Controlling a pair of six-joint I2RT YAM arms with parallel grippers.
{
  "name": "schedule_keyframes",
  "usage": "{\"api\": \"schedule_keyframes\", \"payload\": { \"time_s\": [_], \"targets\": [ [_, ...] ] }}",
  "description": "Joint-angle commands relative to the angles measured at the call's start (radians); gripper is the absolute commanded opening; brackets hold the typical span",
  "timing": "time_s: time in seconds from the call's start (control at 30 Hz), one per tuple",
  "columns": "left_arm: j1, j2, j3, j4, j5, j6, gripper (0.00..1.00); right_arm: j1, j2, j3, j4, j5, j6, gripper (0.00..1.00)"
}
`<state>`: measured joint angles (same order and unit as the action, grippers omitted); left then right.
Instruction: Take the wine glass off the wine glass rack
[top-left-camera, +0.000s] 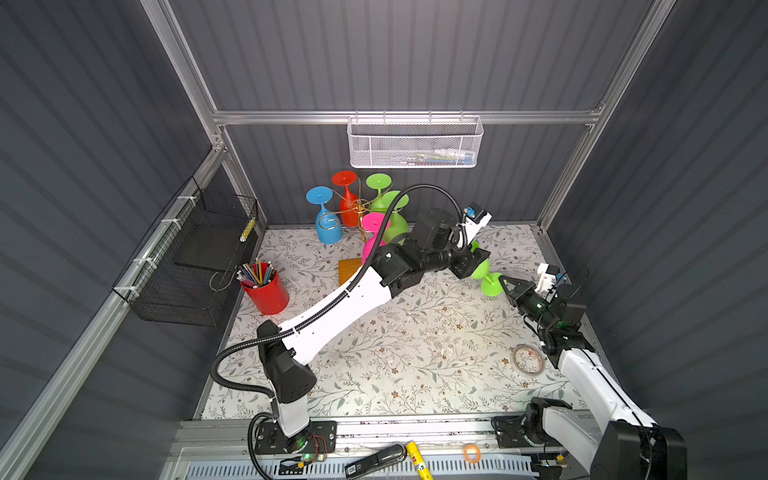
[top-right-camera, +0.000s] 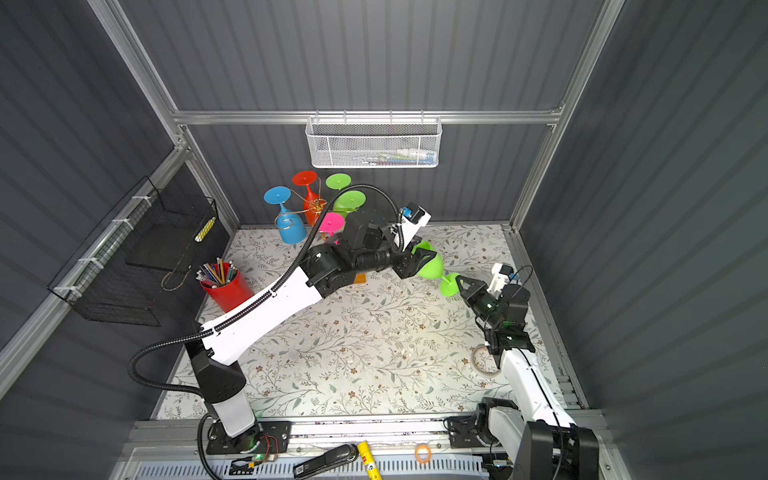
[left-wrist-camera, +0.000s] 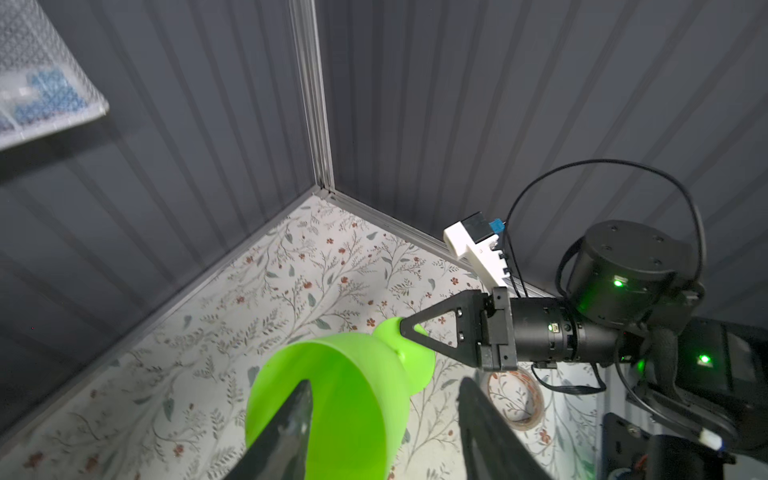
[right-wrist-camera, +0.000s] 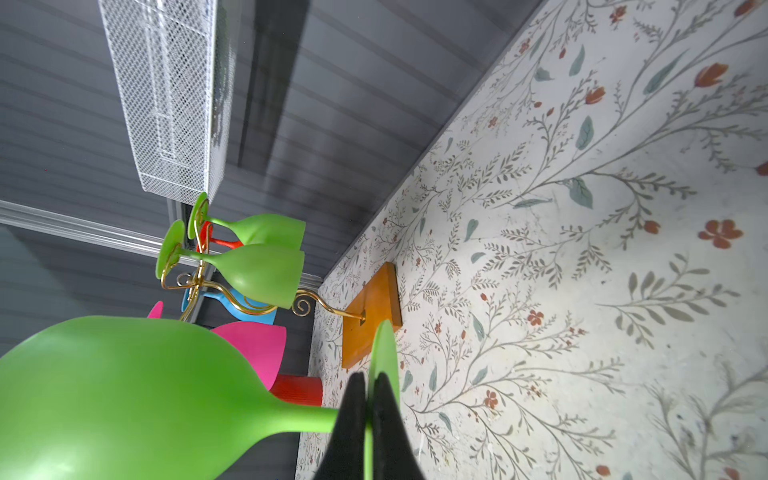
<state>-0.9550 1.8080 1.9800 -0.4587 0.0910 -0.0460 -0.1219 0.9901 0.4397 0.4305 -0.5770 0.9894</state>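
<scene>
A green wine glass (top-left-camera: 483, 271) (top-right-camera: 431, 266) hangs on its side above the mat, to the right of the wine glass rack (top-left-camera: 359, 206) (top-right-camera: 316, 205) (right-wrist-camera: 199, 282) and apart from it. My right gripper (top-left-camera: 505, 282) (top-right-camera: 459, 282) (right-wrist-camera: 370, 378) is shut on the glass's round foot (right-wrist-camera: 384, 353). My left gripper (top-left-camera: 473, 262) (top-right-camera: 419, 259) (left-wrist-camera: 386, 386) is open at the bowl (left-wrist-camera: 353, 395): one finger (left-wrist-camera: 297, 415) reaches inside the bowl, while its partner stands outside, clear of the wall. Blue, red, pink and two green glasses hang upside down on the gold rack.
A red cup of pencils (top-left-camera: 266, 291) and a black wire basket (top-left-camera: 187, 266) are at the left. A white mesh basket (top-left-camera: 415, 143) hangs on the back wall. A tape roll (top-left-camera: 528, 359) lies by the right arm. The rack's wooden base (right-wrist-camera: 374, 311) sits near the back wall.
</scene>
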Motion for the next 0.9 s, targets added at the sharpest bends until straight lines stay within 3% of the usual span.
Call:
{"api": "schedule_keyframes", "payload": {
  "time_s": [0.0, 0.63, 0.87],
  "targets": [
    [0.008, 0.024, 0.06, -0.044, 0.07, -0.128, 0.53, -0.003, 0.007, -0.023, 0.128, 0.006, 0.031, 0.0],
    [0.012, 0.154, 0.144, 0.035, 0.102, -0.366, 0.22, -0.004, 0.065, -0.065, 0.264, 0.077, 0.1, 0.0],
    [0.012, 0.198, 0.161, 0.05, 0.056, -0.393, 0.18, -0.004, 0.074, -0.073, 0.293, 0.103, 0.111, 0.0]
  ]
}}
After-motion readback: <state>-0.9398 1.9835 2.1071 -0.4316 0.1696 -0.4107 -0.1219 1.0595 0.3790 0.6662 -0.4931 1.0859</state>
